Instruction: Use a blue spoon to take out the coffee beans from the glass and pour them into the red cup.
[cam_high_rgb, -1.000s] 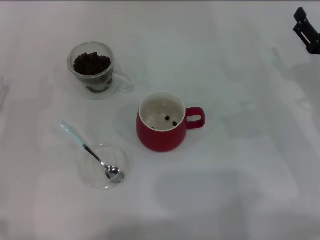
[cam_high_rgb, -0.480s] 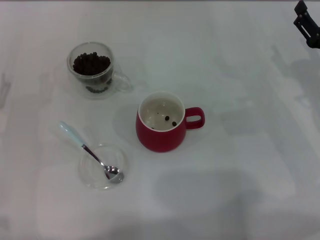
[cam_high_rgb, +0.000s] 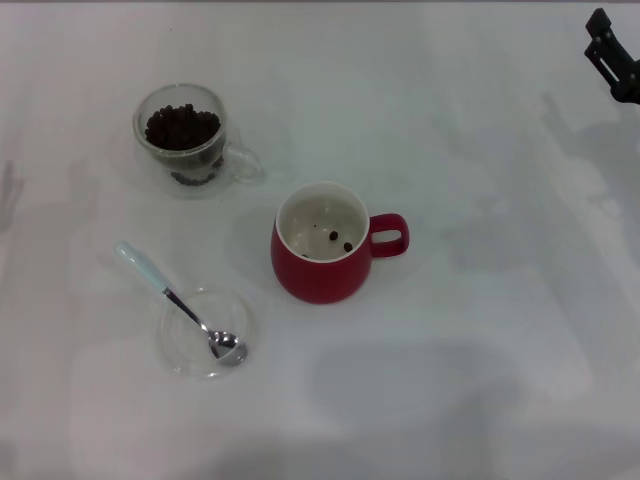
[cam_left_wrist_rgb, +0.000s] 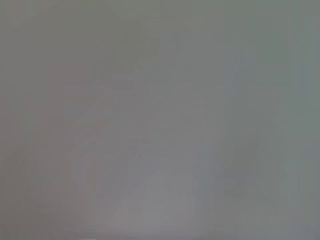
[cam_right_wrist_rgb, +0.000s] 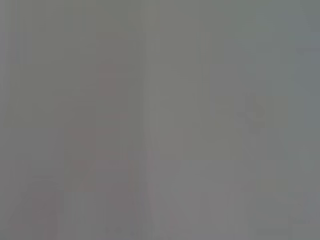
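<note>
In the head view the glass (cam_high_rgb: 187, 139) stands at the back left, holding many dark coffee beans (cam_high_rgb: 183, 126). The red cup (cam_high_rgb: 325, 243) stands in the middle with its handle to the right and a few beans inside on its white bottom. The blue spoon (cam_high_rgb: 170, 297) lies at the front left, its silver bowl resting in a flat clear glass saucer (cam_high_rgb: 208, 333) and its pale handle on the table. My right gripper (cam_high_rgb: 612, 62) shows only as a dark part at the far right edge, far from all of them. My left gripper is out of view.
A white table (cam_high_rgb: 480, 330) bears everything. Both wrist views show only a plain grey surface.
The dark part of my right gripper has shifted slightly up at the far right edge. The glass, cup and spoon have not moved.
</note>
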